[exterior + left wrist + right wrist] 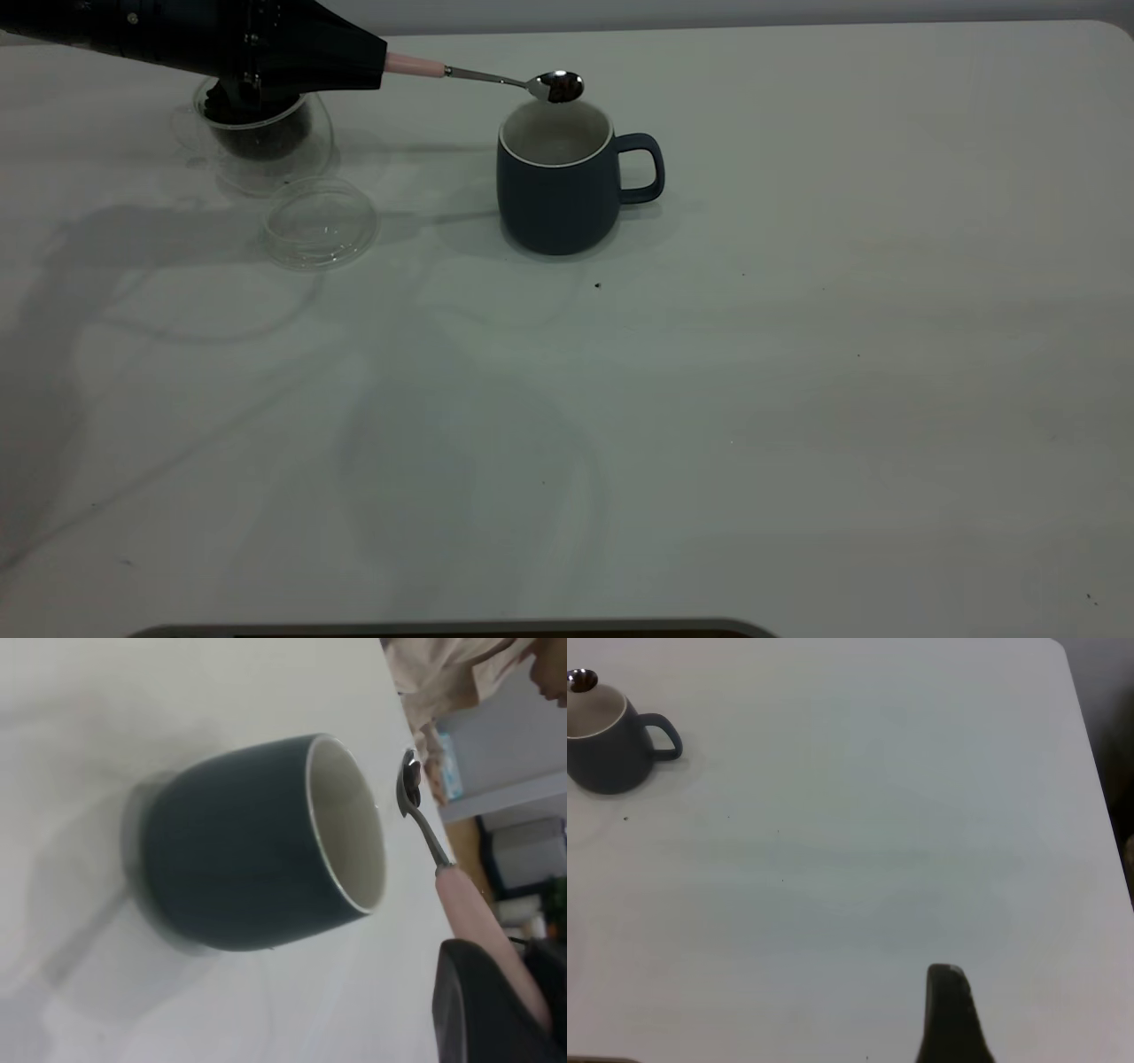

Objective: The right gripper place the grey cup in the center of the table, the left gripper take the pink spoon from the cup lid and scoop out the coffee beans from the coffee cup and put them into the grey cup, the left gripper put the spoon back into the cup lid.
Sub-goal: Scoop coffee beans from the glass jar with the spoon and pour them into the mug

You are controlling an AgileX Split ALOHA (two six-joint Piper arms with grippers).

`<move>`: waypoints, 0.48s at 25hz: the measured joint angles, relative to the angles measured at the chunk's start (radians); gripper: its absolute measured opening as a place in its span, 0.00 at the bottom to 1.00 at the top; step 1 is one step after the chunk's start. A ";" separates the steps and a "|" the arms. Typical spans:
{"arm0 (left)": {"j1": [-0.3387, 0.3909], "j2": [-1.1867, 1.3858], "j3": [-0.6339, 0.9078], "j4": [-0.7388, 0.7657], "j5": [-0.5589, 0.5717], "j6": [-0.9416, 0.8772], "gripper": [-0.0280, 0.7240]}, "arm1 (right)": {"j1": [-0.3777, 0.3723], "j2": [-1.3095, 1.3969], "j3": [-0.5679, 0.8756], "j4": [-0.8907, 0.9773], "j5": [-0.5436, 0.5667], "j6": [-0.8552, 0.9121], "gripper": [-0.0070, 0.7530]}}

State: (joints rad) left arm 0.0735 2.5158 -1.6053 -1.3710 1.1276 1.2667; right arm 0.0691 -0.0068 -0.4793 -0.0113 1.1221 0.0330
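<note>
The left gripper (376,66) grasps the pink spoon (483,75) by the far end of its handle and holds the loaded bowl above the back rim of the grey cup (558,182), which stands mid-worktop (797,399). The coffee beans (560,86) sit in the spoon bowl, which hangs over the rim's edge rather than the cup's middle. If the spoon tips here, I judge some beans could hit the rim or fall behind the cup. The long reach on a slim handle could also let the spoon twist in the grasp. The coffee cup (266,133) and cup lid (319,221) lie under and beside the arm. Only one finger of the right gripper (950,1014) shows, parked well away; its state cannot be told.
</note>
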 joint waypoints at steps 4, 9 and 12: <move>0.000 0.000 0.000 0.000 -0.030 0.098 0.22 | 0.000 0.000 0.000 0.000 0.000 0.000 0.71; 0.000 0.000 0.000 0.000 -0.055 0.335 0.22 | 0.000 0.000 0.000 0.000 0.000 0.000 0.71; 0.000 0.000 0.000 -0.007 -0.055 0.458 0.22 | 0.000 0.000 0.000 0.000 0.000 0.000 0.71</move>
State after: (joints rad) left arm 0.0735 2.5158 -1.6053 -1.3782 1.0722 1.7245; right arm 0.0691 -0.0068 -0.4793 -0.0113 1.1221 0.0330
